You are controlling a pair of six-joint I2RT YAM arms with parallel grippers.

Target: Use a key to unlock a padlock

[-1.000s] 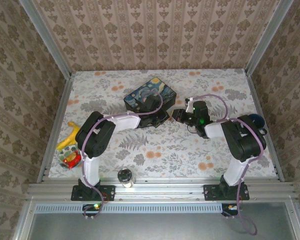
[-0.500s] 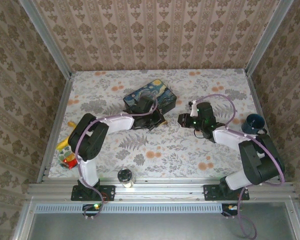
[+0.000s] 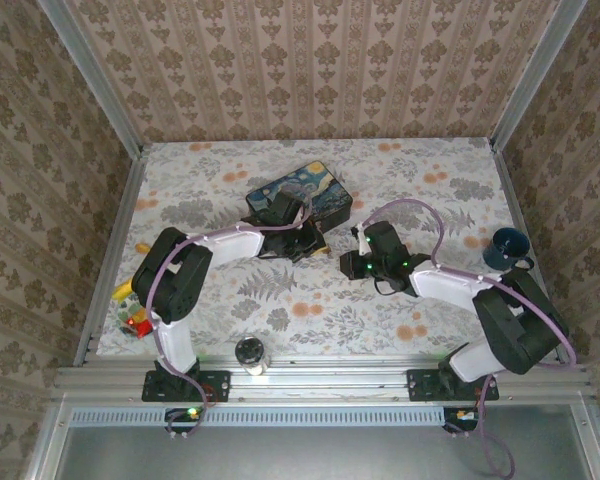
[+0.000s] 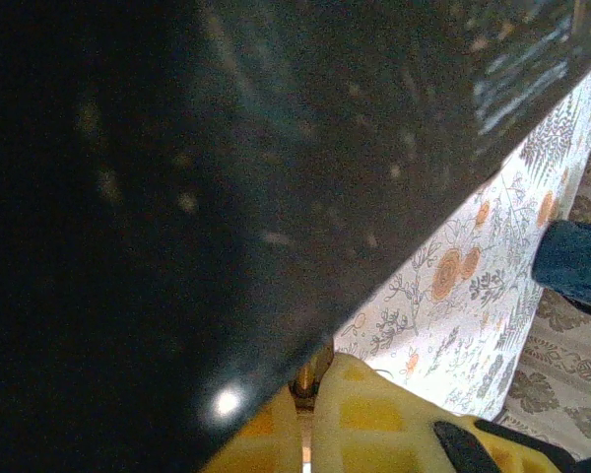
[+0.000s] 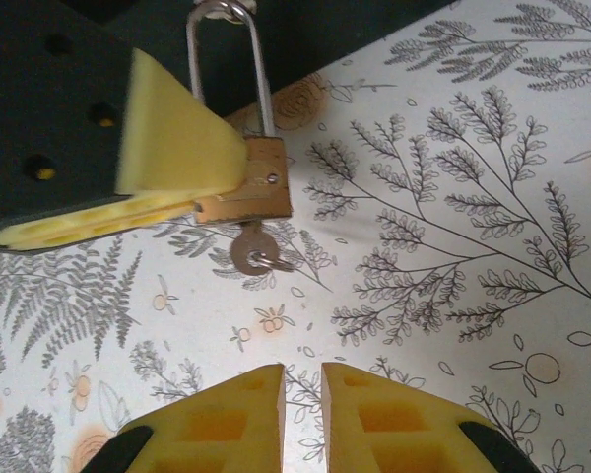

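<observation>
The brass padlock (image 5: 259, 181) hangs by its thin silvery shackle from the front of the dark-blue starry tin box (image 3: 302, 193). The key (image 5: 250, 250) is stuck in its underside, round head showing. My left gripper (image 4: 308, 392) is shut on the padlock (image 4: 312, 372); its yellow fingers (image 5: 167, 163) clamp the body from the left in the right wrist view. My right gripper (image 5: 302, 386) sits a short way back from the key, jaws slightly open with only tablecloth between them. From above, the left gripper (image 3: 312, 240) and the right gripper (image 3: 351, 263) face each other in front of the box.
A dark-blue cup (image 3: 507, 246) stands at the table's right edge. A yellow banana toy (image 3: 128, 287) and a red toy (image 3: 138, 321) lie at the left edge. A round dark-topped object (image 3: 249, 352) sits on the front rail.
My right gripper has let its jaws part a little and drawn back from the padlock toward the near side, leaving the key in the lock. The left gripper keeps its hold.
</observation>
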